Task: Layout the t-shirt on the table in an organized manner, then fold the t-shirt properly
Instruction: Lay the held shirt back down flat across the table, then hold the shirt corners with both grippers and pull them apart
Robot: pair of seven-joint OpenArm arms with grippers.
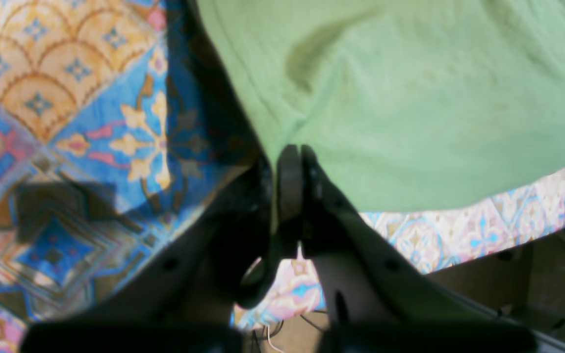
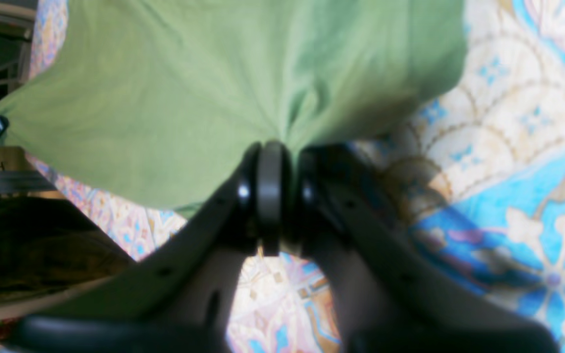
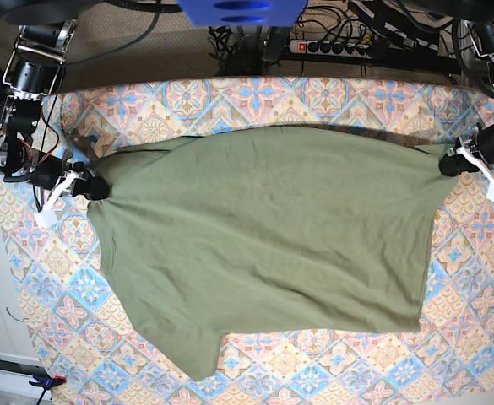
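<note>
Base view: the table (image 3: 255,94) is largely covered by the t-shirt (image 3: 272,236), spread between its side edges, presumably stretched for flattening. One corner is pinched by the closed left gripper (image 1: 295,152). The right gripper (image 2: 275,149) appears clamped on the opposite corner, though blur obscures this.

Power strip (image 3: 335,46) w/ cables on floor behind

T-shirt (image 3: 272,228): matt olive-green knit cloth, soft, faint creases. Table (image 3: 331,97) covered in printed tile-pattern cloth, matt, flat weave look. Left gripper (image 1: 295,157) and right gripper (image 2: 275,162): black plastic, smooth, slight sheen, with duller grey pads (image 2: 269,186). White plastic parts by both wrists.
</note>
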